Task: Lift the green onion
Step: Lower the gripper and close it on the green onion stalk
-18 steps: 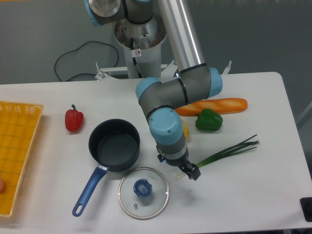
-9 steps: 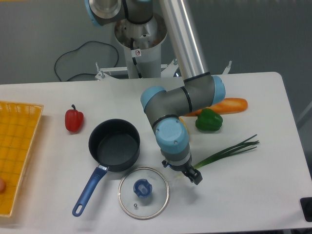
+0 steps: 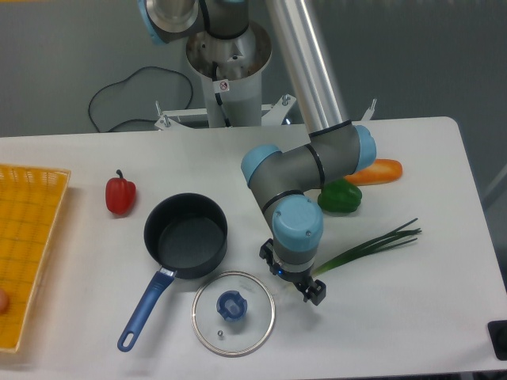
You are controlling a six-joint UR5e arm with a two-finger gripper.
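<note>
The arm swings a little toward 6 o'clock, carrying the gripper (image 3: 295, 275) closer to the bulb end of the green onion (image 3: 371, 245). Its elbow now hides more of the baguette (image 3: 379, 170) and the yellow item behind the wrist.

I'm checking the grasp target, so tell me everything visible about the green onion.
The green onion is a long thin stalk lying flat on the white table, running diagonally. Its slender dark green leaf tips fan out toward the upper right; its pale end is hidden under the gripper. Whether the fingers touch it is unclear.
</note>
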